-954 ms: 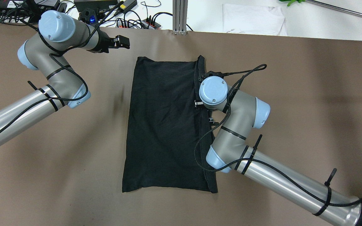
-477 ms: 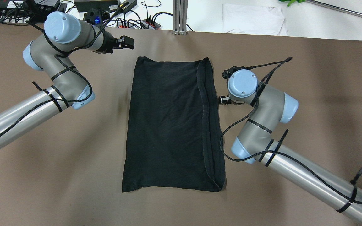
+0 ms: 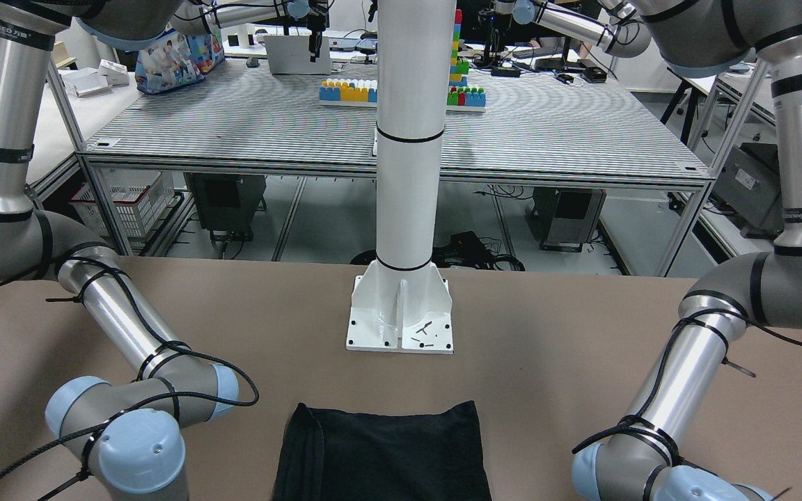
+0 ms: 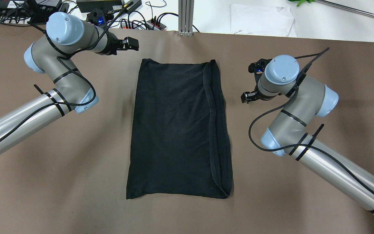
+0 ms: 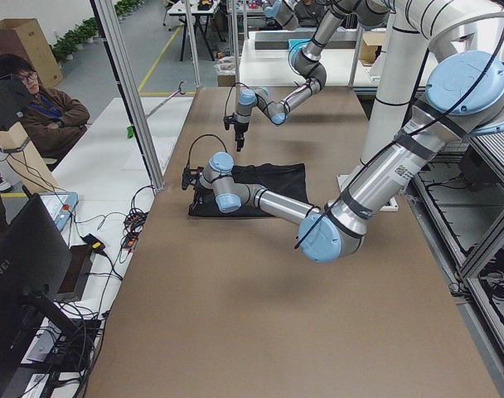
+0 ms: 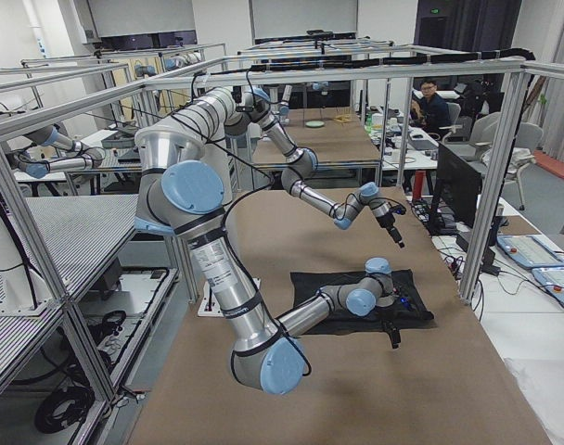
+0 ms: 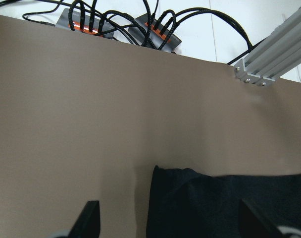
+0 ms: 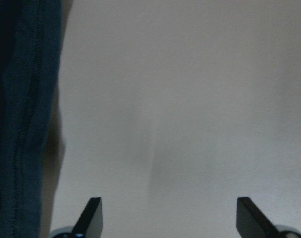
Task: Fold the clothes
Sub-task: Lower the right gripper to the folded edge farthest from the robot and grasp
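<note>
The right claw point(image 4: 246, 97), wide and empty, has drawn off toward 3 o'clock from the clothes point(image 4: 174, 130), leaving the side fold laid, so a crosswise fold likely follows.

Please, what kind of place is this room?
Most likely a robotics lab: other robot arms stand in the background, aluminium frames enclose the workspaces, and a person sits off to the side, with a monitor nearby.

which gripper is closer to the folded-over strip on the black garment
Right. The right gripper sits just outside the strip, over bare table; the left gripper is beyond the opposite far corner of the garment.
</note>
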Controlling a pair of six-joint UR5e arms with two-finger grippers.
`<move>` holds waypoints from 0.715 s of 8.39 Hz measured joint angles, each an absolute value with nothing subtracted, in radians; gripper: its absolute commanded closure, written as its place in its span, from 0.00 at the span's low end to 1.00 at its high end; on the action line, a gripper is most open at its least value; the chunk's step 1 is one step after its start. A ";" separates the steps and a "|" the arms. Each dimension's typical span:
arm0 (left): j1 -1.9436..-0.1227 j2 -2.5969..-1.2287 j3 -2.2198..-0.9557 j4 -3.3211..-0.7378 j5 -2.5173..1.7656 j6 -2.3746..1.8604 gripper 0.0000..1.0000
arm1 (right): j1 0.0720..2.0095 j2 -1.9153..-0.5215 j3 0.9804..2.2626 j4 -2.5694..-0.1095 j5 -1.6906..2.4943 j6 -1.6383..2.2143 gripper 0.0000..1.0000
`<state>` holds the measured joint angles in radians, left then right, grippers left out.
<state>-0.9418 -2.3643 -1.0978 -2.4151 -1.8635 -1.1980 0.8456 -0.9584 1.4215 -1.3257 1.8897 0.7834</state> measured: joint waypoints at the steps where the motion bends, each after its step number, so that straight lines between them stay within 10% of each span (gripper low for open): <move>1: -0.942 -2.363 -1.098 -2.416 -1.864 -1.198 0.00 | 0.814 -0.939 1.422 -1.327 1.867 0.829 0.05; 6: -0.943 -2.355 -1.097 -2.418 -1.865 -1.194 0.00 | 0.679 -0.850 1.426 -1.394 1.775 1.001 0.05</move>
